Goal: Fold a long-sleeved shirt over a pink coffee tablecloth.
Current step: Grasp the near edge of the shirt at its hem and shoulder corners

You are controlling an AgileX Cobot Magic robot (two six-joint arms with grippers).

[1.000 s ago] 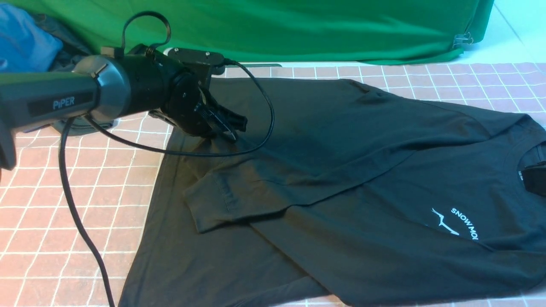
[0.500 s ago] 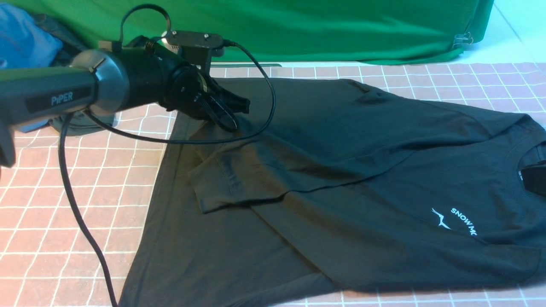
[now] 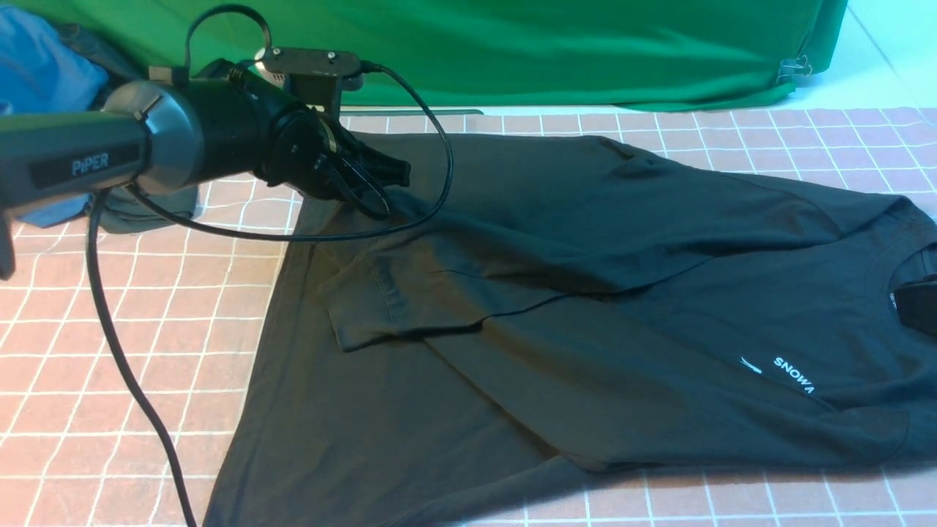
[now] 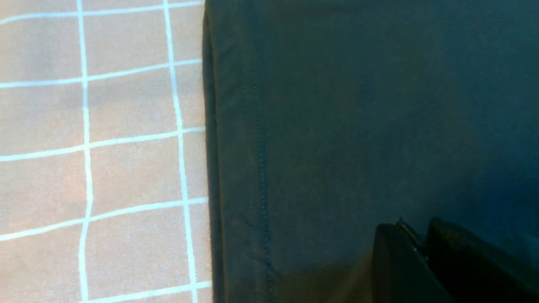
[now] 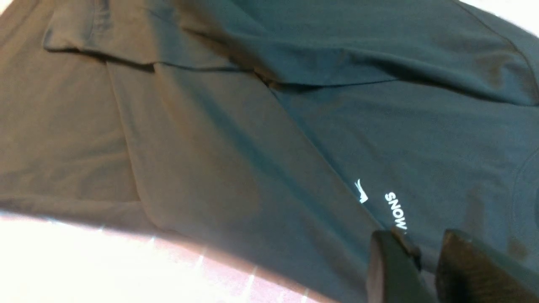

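The black long-sleeved shirt lies spread on the pink coffee tablecloth, its neck to the right. One sleeve is folded across the body, with its cuff towards the hem. A near fold covers part of the white logo. My left gripper hovers shut over the far hem corner, with the sleeve's cloth between its fingers. At the frame's right edge, by the neck, my right gripper hangs part open and empty above the shirt. Its jaws stand just beyond the logo.
A green cloth hangs along the back, with a metal clip at its right end. A blue garment and a dark one lie at the back left. The left arm's cable droops over the tablecloth.
My left gripper has risen and drawn back to the left, drawing the sleeve along. The shirt's near edge has slid farther over the logo, hiding more letters.
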